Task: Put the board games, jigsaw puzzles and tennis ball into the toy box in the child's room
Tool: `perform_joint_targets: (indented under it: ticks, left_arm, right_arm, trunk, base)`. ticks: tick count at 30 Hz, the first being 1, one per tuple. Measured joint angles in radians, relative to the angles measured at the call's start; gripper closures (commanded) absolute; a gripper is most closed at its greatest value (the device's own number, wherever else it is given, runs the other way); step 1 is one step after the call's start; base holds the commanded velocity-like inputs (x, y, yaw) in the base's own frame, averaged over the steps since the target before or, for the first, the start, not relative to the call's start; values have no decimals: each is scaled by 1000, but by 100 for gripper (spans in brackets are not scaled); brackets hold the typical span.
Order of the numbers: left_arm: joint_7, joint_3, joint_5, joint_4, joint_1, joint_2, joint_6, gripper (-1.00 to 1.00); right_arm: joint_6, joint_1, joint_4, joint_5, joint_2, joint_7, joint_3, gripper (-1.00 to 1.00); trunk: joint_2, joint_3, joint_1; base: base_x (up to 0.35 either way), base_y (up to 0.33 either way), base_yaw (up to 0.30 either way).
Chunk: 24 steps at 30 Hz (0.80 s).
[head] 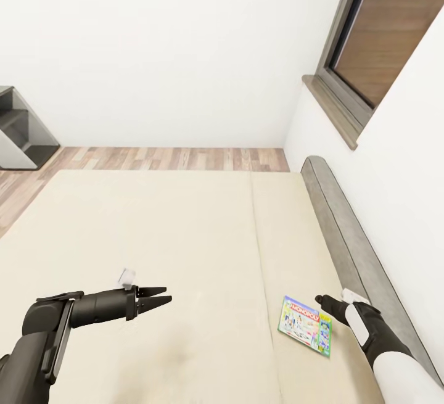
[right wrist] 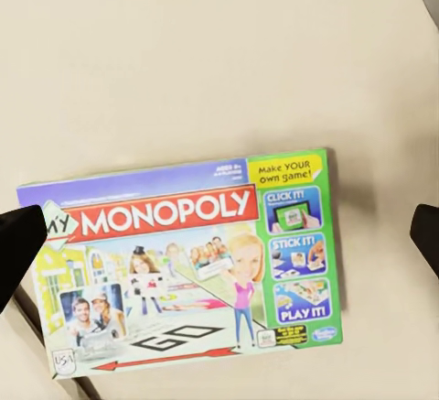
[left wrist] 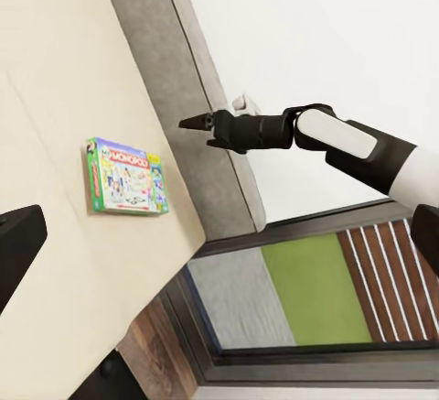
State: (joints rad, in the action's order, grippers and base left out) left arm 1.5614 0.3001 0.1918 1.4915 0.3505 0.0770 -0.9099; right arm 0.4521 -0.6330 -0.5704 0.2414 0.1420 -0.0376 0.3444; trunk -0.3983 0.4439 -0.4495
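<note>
Right arm is reaching in from 4 o'clock of the head view, forearm angled up-left, right gripper (head: 323,300) hovering just beside the board game (head: 305,324), at its 1 o'clock corner, not touching. Fingers (right wrist: 20,240) are sitting wide apart in the right wrist view, one at each side edge, with the box between and below them. Left arm is stretching in from 8 o'clock, forearm nearly level, left gripper (head: 161,298) pointing toward 3 o'clock over the bed (head: 154,231), tips spread a little, holding nothing. The board game, printed "MONOPOLY", is lying flat and face up on the right-hand mattress pad, near the grey headboard (head: 351,237) but apart from it. In the head view its long axis is running roughly 10 to 4 o'clock, green side panel toward 4 o'clock.
</note>
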Motion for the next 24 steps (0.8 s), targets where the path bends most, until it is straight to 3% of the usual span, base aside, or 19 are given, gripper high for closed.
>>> perform_joint_targets:
  ticks: [24]
  left_arm:
    - [0,1,2,0,0,1,0,-100]
  right_arm:
    - [-1,0,0,0,-4,-1,0,-100]
  trunk:
    - [0,31,0]
  base:
    - [0,0,0]
